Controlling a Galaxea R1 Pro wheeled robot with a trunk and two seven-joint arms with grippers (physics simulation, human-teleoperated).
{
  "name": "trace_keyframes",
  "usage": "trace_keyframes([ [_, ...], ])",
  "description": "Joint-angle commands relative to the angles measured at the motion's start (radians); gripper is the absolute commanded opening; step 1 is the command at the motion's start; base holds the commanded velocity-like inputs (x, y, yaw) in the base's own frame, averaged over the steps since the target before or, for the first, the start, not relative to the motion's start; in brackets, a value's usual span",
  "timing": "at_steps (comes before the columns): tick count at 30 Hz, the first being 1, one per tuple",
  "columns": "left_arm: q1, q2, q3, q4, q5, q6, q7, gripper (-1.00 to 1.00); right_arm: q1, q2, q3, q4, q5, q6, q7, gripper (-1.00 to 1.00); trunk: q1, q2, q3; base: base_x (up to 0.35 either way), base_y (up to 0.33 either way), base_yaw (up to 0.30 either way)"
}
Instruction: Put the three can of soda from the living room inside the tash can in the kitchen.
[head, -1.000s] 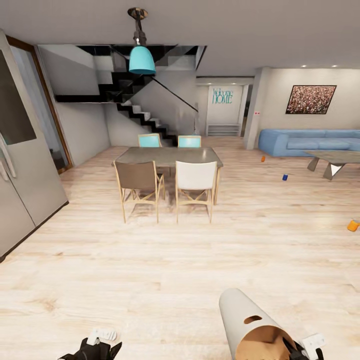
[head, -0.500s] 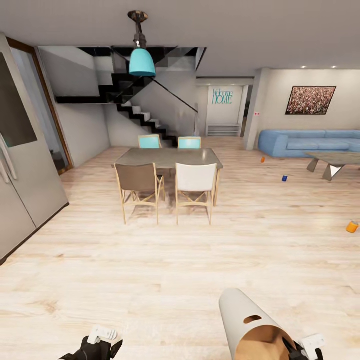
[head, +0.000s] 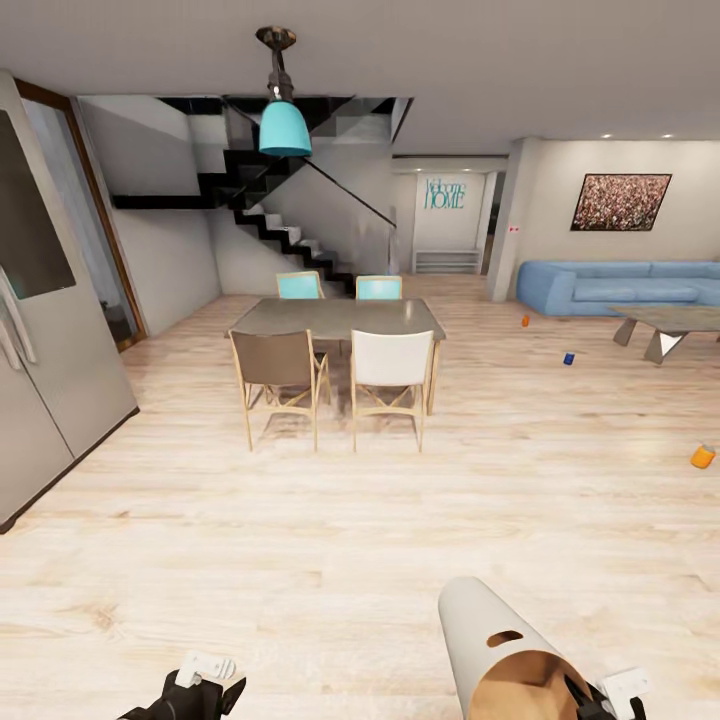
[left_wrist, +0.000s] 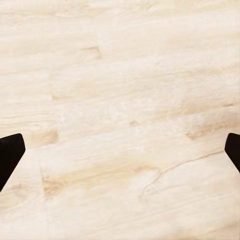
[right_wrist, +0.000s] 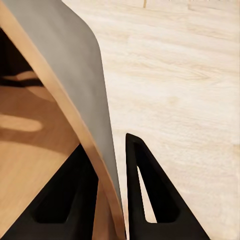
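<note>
The robot carries the tapered round bin, light grey outside and tan-brown inside (head: 510, 660), in its right gripper (right_wrist: 112, 200), whose two black fingers are clamped on the bin's wall at the rim, one inside and one outside, as the right wrist view shows. The bin is held tilted, its brown interior facing the head camera and an oval handle cut-out showing near the rim; the visible part of the interior holds nothing. The left gripper (left_wrist: 120, 150) hangs over bare light wood floor (head: 300, 540) with its fingers spread wide and nothing between them. None of the three soda cans is collected yet: a small orange can (head: 703, 457) lies on the floor at the far right, a dark blue can (head: 569, 358) stands farther off near the glass-topped low table (head: 670, 320), and a second orange can (head: 525, 321) sits just before the blue sectional sofa (head: 620, 285). All are well apart from the bin. By this evidence the task is at an early stage: every can remains to be picked up and dropped in.
</note>
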Motion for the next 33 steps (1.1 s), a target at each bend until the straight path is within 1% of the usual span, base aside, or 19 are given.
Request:
trace_keyframes([
  [1, 0.0, 0.0, 0.0, 0.0, 0.0, -0.001, 0.001, 1.0, 0.0, 0.0, -0.003, -0.002, -0.007, 0.001, 0.005, -1.0, 0.0, 0.0, 0.0, 0.0, 0.0, 0.0],
  [5, 0.0, 0.0, 0.003, -0.001, 0.002, -0.003, 0.001, 1.0, 0.0, 0.001, -0.003, -0.002, -0.007, 0.001, 0.005, -1.0, 0.0, 0.0, 0.0, 0.0, 0.0, 0.0],
  [10, 0.0, 0.0, 0.004, 0.0, 0.0, -0.038, 0.002, 1.0, 0.0, 0.003, -0.002, -0.001, -0.007, 0.001, 0.005, -1.0, 0.0, 0.0, 0.0, 0.062, 0.0, 0.0],
  [16, 0.0, 0.0, 0.006, 0.0, 0.002, -0.045, 0.002, 1.0, 0.0, 0.003, -0.001, -0.001, -0.007, 0.001, 0.005, -1.0, 0.0, 0.0, 0.0, 0.069, 0.0, 0.0],
  [21, 0.0, 0.0, 0.006, 0.0, 0.001, -0.085, 0.002, 1.0, 0.0, 0.005, 0.0, -0.001, -0.007, 0.001, 0.005, -1.0, 0.0, 0.0, 0.0, 0.01, 0.0, 0.0],
  [25, 0.0, 0.0, 0.006, 0.0, 0.005, -0.094, 0.003, 1.0, 0.0, 0.005, 0.0, -0.001, -0.007, 0.001, 0.005, -1.0, 0.0, 0.0, 0.0, 0.002, 0.0, 0.0],
  [33, 0.0, 0.0, 0.006, 0.0, 0.001, -0.097, 0.003, 1.0, 0.0, 0.005, 0.0, -0.001, -0.007, 0.001, 0.004, -1.0, 0.0, 0.0, 0.0, 0.0, 0.0, 0.0],
])
